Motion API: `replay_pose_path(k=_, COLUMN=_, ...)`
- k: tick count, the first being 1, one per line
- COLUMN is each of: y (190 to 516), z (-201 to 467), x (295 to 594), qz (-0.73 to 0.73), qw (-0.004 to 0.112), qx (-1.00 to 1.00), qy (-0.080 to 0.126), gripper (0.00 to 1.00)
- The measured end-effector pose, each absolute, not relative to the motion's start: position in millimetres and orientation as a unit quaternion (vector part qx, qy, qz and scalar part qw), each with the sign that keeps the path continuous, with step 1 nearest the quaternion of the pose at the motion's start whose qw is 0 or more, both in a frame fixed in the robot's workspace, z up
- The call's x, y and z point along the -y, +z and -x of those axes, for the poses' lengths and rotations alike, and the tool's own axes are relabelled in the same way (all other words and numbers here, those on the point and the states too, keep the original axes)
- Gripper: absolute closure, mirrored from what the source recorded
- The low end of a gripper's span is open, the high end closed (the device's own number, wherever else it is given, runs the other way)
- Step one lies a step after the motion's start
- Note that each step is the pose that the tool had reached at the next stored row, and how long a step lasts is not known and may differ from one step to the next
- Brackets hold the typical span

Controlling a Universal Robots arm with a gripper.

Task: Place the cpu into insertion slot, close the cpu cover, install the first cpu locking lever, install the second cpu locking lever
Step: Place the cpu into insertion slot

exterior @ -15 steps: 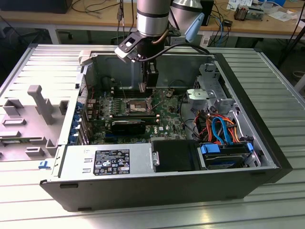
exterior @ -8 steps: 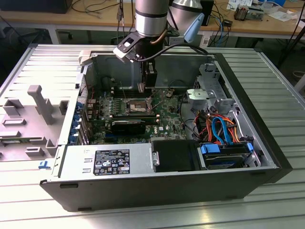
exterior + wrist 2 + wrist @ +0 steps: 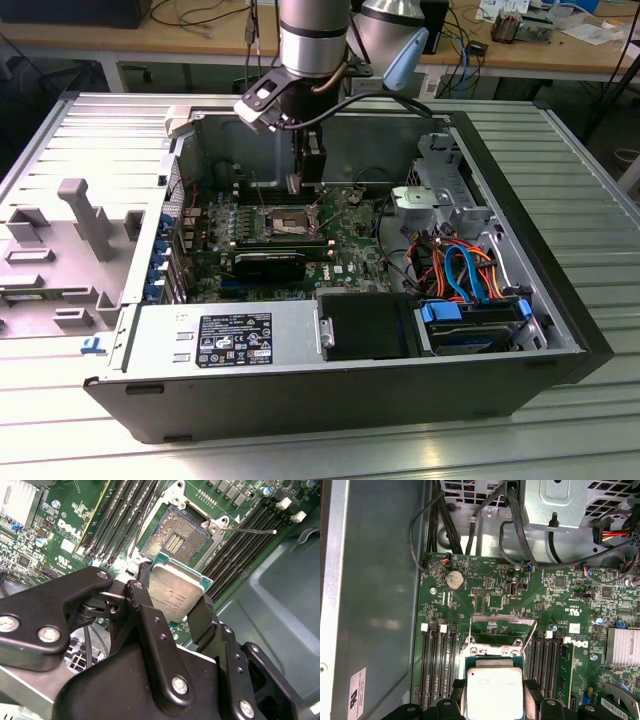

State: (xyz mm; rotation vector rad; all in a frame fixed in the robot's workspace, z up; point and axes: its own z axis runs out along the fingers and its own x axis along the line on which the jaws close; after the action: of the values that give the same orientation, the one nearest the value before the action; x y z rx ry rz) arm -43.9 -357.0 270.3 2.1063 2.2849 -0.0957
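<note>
My gripper (image 3: 174,594) is shut on the cpu (image 3: 176,591), a flat square chip with a silvery-grey top, pinched by its two opposite edges. In the second wrist view the chip hangs just above and beside the insertion slot (image 3: 176,535), whose tan-gold centre lies bare. In the first wrist view the cpu (image 3: 494,690) sits between the black fingers (image 3: 458,690), covering most of the slot. The cpu cover (image 3: 503,620) stands tilted open behind it. A thin locking lever (image 3: 250,530) sticks out to one side. In the exterior view the gripper (image 3: 305,185) hangs over the slot (image 3: 290,215).
Long black memory slots (image 3: 437,665) flank the socket on both sides. A finned heat sink (image 3: 624,646) and cable bundles (image 3: 470,525) lie nearby. The open computer case (image 3: 540,330) walls surround the board; a power supply (image 3: 230,335) and drive bay (image 3: 475,325) fill its front.
</note>
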Motion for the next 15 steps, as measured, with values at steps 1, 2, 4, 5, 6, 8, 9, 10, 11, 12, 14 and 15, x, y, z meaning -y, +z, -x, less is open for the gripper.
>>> replay_pose_path(k=1, y=270.2, z=44.1, x=356.9, qz=-0.677, qw=0.016, qx=-0.735, qy=-0.031, gripper=0.46)
replay_pose_path(k=2, y=270.1, z=44.4, x=357.0, qz=-0.677, qw=0.016, qx=-0.735, qy=-0.031, gripper=0.46)
replay_pose_path(k=4, y=269.9, z=45.0, x=357.0, qz=-0.677, qw=0.016, qx=-0.735, qy=-0.031, gripper=0.46)
replay_pose_path(k=5, y=269.7, z=45.3, x=357.0, qz=-0.677, qw=0.016, qx=-0.735, qy=-0.031, gripper=0.46)
replay_pose_path(k=6, y=269.6, z=45.5, x=357.0, qz=-0.677, qw=0.016, qx=-0.735, qy=-0.031, gripper=0.46)
replay_pose_path(k=8, y=269.5, z=46.0, x=357.0, qz=-0.677, qw=0.016, qx=-0.735, qy=-0.031, gripper=0.46)
replay_pose_path(k=9, y=269.3, z=46.1, x=357.0, qz=-0.677, qw=0.016, qx=-0.735, qy=-0.031, gripper=0.46)
replay_pose_path(k=10, y=269.2, z=46.4, x=357.0, qz=-0.677, qw=0.016, qx=-0.735, qy=-0.031, gripper=0.46)
replay_pose_path(k=11, y=269.1, z=46.6, x=357.0, qz=-0.677, qw=0.016, qx=-0.735, qy=-0.031, gripper=0.46)
replay_pose_path(k=12, y=269.0, z=46.9, x=357.0, qz=-0.677, qw=0.016, qx=-0.735, qy=-0.031, gripper=0.46)
replay_pose_path(k=14, y=268.6, z=47.6, x=357.0, qz=-0.677, qw=0.016, qx=-0.735, qy=-0.031, gripper=0.46)
replay_pose_path(k=15, y=268.6, z=47.7, x=357.0, qz=-0.677, qw=0.016, qx=-0.735, qy=-0.031, gripper=0.46)
